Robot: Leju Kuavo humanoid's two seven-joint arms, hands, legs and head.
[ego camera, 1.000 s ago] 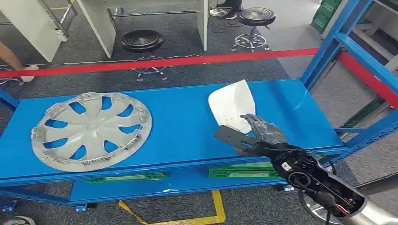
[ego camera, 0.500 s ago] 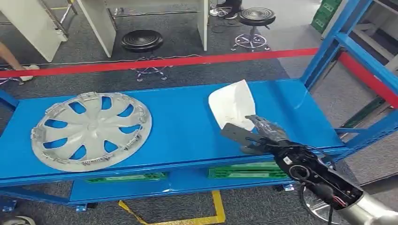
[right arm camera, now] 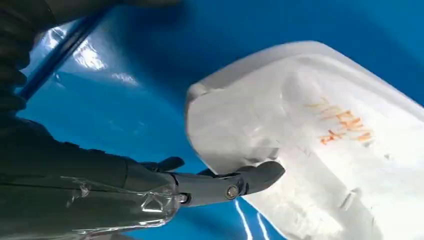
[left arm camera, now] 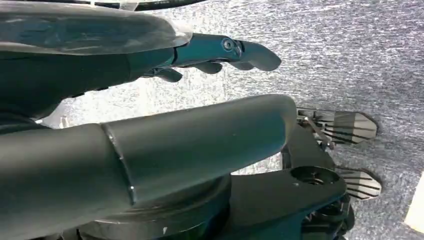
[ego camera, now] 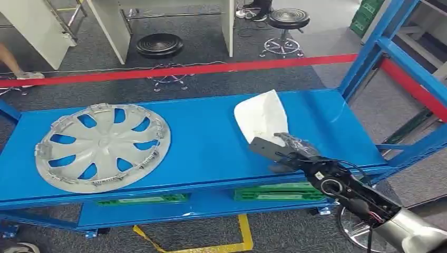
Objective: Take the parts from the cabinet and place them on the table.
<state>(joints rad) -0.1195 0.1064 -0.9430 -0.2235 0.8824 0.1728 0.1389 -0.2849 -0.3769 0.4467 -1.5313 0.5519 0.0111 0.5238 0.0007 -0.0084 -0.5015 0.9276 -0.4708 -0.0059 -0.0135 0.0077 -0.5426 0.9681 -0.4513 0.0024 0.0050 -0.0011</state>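
The right hand (ego camera: 287, 150) hangs over the near right part of the blue shelf (ego camera: 211, 142), its fingers spread and holding nothing, the thumb reaching out to its left and the darker fingers (right arm camera: 250, 177) pointing ahead. Just beyond those fingertips lies the white shell part (ego camera: 261, 120), a curved cover resting flat on the shelf; in the right wrist view one fingertip overlaps its near rim, though whether it touches or only hovers above cannot be told. The part's long axis runs away from the hand, from the near rim up to a wider far end, so it lies nearly in line with the reach, and the coming move looks to turn on getting the fingers and the thumb to either side of that near rim. The left hand (left arm camera: 220, 52) hangs open over grey carpet with nothing in it, well away from the shelf, so the right arm is plainly the nearer one. Farther off to the hand's left, well apart from the white part, the grey hubcap (ego camera: 103, 147) lies flat on the same shelf. Against the earlier frames the right hand has shifted a little to the right, while the part and the hubcap have kept their places.
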